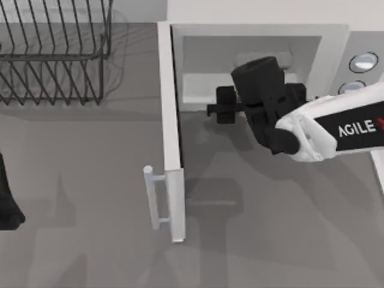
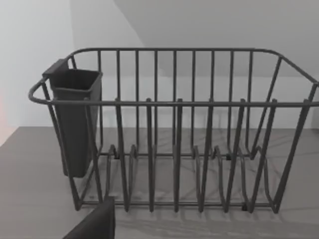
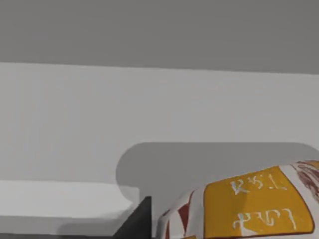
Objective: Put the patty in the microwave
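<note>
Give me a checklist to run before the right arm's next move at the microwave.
1. Microwave door swung open: ok.
2. Right claw reaching into the microwave opening: ok.
3. Patty close by the right claw in the right wrist view, but whether it is gripped or already lying on the microwave floor: cannot tell.
4. Dish rack stands apart, left of the door, away from the right arm: ok.
5. Left claw parked at the table's left edge, out of the way: ok.
</note>
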